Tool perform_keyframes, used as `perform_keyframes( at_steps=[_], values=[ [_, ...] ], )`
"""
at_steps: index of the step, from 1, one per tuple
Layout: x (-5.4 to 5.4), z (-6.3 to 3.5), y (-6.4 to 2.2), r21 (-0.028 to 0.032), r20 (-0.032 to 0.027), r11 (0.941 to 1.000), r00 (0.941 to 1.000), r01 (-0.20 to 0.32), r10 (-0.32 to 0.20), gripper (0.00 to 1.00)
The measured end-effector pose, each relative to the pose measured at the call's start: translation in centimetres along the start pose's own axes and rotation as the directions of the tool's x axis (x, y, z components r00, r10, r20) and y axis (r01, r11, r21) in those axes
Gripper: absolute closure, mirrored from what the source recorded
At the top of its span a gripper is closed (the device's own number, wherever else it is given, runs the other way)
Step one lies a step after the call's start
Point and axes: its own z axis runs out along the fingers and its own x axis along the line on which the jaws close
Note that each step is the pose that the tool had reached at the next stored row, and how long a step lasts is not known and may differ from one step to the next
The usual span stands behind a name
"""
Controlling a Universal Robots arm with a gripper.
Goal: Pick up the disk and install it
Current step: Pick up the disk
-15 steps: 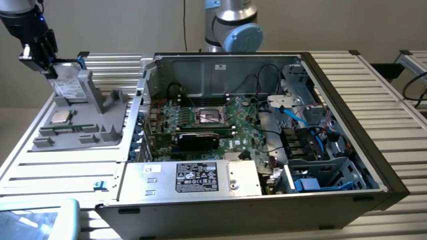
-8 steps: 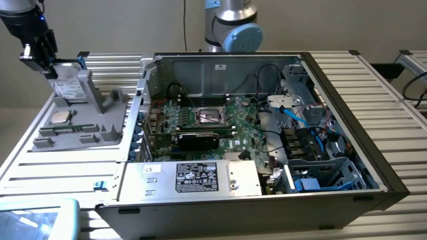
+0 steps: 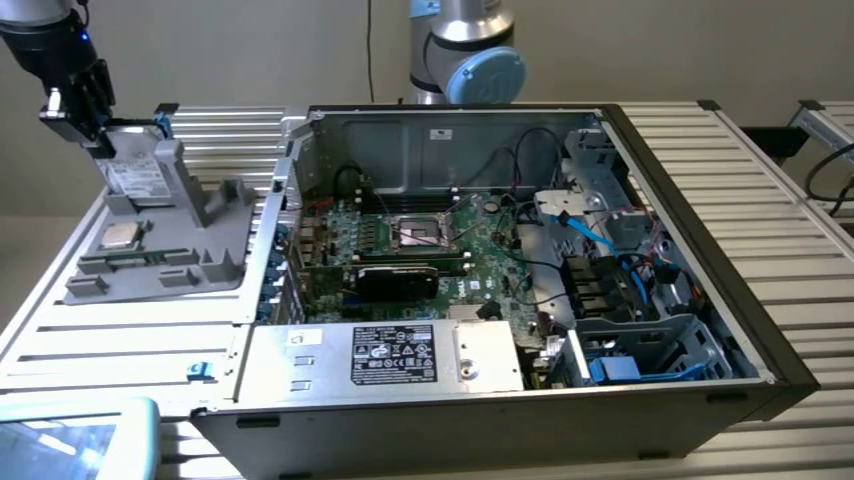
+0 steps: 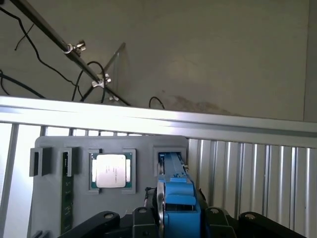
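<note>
We see a slatted metal table (image 3: 774, 200) carrying an open computer case (image 3: 400, 140). A grey parts holder (image 3: 200, 250) sits just beside the case, on the exterior view's left.

The disk (image 3: 134, 175) stands on edge in a slot at the holder's far corner. Its white label faces sideways and its blue frame (image 4: 176, 198) points up.

The gripper (image 3: 96, 138) is at the disk's top end. In the wrist view its 2 black fingers (image 4: 213, 215) sit tight against either side of the blue frame, so we judge it to be pinching the disk by that frame. The disk's lower part appears to sit in the slot, so we judge the lift has not gone far, if it has begun at all.

A small square processor chip (image 4: 111, 171) lies flat in its own pocket near the holder's middle, apart from the disk.

To do this step well, we would draw the disk straight out along its slot, upright and without twist. That way the frame does not bind on the slot walls. The grip should sit centred on the blue plastic, firm enough that the disk cannot slip or swing.
</note>
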Motion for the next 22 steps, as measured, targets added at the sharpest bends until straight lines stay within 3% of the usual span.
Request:
perform_keyframes(
  at_steps=[16, 18, 22],
  values=[
    [-0.01, -0.13, 0.01, 0.0001, -0.0002, 1.0000, 1.0000, 0.000, 0.000, 0.62],
    [-0.05, -0.49, 0.04, 0.0043, -0.0019, 1.0000, 1.0000, 0.001, 0.000, 0.62],
    [-0.06, -0.76, 0.06, 0.0066, -0.0040, 1.0000, 1.0000, 0.001, -0.001, 0.62]
  ],
)
